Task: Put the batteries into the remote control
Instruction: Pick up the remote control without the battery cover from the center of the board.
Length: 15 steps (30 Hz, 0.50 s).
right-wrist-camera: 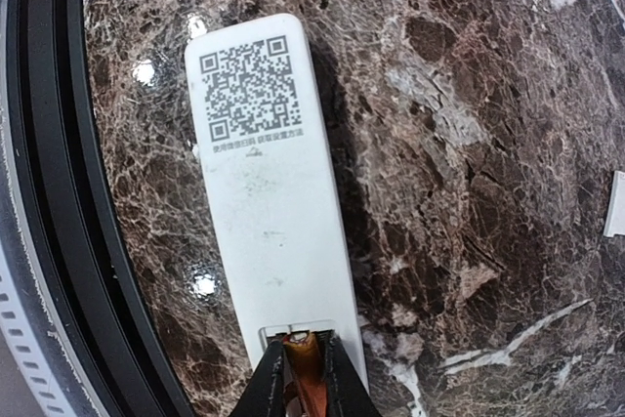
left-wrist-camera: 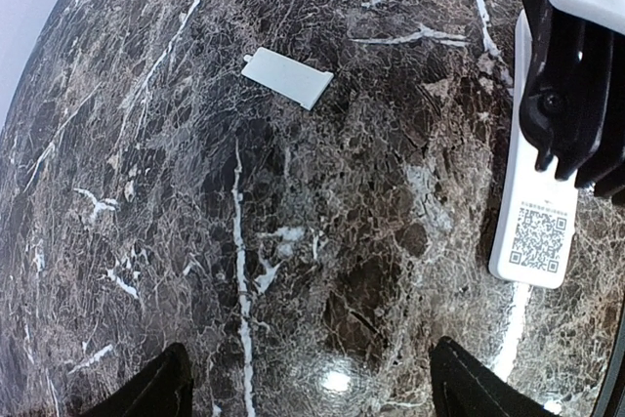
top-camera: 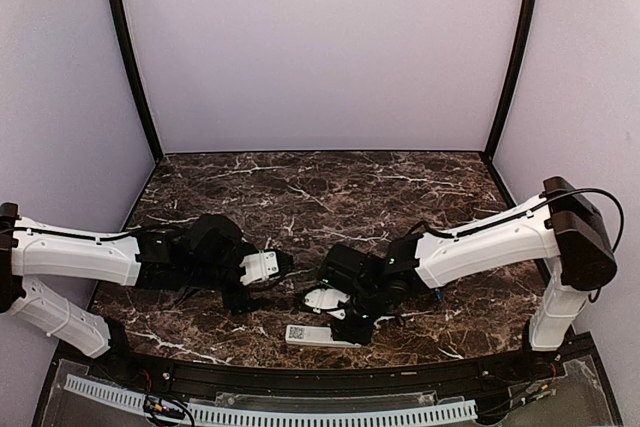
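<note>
The remote control (right-wrist-camera: 269, 202) lies label side up near the table's front edge, its QR code toward the left arm; it also shows as a white bar (top-camera: 318, 336) under the right arm and at the right of the left wrist view (left-wrist-camera: 532, 231). My right gripper (right-wrist-camera: 303, 349) is shut on an orange battery (right-wrist-camera: 305, 368), whose tip sits at the open battery slot at the remote's end. My left gripper (left-wrist-camera: 312, 378) hangs open over bare marble, left of the remote, with nothing between its fingers.
A small flat white cover piece (left-wrist-camera: 288, 77) lies on the marble beyond the left gripper, and its edge shows at the right of the right wrist view (right-wrist-camera: 615, 204). The black table rim (right-wrist-camera: 59, 192) runs close beside the remote. The right arm's black gripper body (left-wrist-camera: 576, 85) stands over the remote.
</note>
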Tool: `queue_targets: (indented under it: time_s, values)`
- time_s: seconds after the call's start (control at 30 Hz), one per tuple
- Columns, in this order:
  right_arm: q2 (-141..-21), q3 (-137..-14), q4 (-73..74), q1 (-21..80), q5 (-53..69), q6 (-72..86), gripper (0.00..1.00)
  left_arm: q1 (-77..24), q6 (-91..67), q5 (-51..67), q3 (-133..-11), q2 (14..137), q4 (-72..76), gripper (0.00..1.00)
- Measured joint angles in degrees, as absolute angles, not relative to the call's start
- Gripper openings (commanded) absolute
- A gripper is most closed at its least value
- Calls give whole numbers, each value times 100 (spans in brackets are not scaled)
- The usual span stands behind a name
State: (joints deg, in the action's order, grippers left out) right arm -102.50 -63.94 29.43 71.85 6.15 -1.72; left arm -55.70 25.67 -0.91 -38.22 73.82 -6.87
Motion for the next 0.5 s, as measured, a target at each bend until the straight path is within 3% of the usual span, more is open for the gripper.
queue_targets:
  time_s: [0.5]
  values:
    - [-10342,-6729,3614,7334,427,-423,14,-5570,2541,-91,-3824,7408,-687,83]
